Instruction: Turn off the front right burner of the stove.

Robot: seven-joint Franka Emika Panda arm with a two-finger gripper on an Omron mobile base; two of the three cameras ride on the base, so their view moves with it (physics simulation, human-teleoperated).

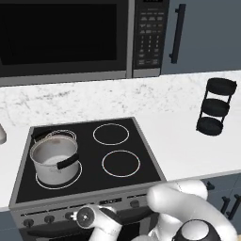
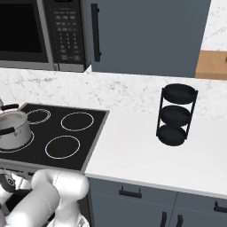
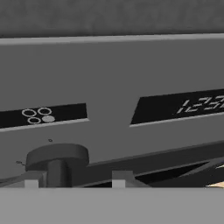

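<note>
Black front right burner (image 1: pixel 121 163); pincer (image 3: pixel 72 181) tips cut off at knob (image 3: pixel 57 158).

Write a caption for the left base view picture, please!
Steel pot on black glass stove; its front right burner is dark, just a white ring.

White marble counter (image 1: pixel 188 146) with inset stove (image 1: pixel 89 162)
A steel pot (image 1: pixel 53 160) sits on the cooktop; a black three-tier rack (image 1: pixel 215 106) stands on the counter

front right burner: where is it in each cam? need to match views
Left base view: front right burner, black with white ring, right of the steel pot.
Right base view: lower left, again right of the pot.
Hand view: not in it.
Shared landmark: the pot.
</note>
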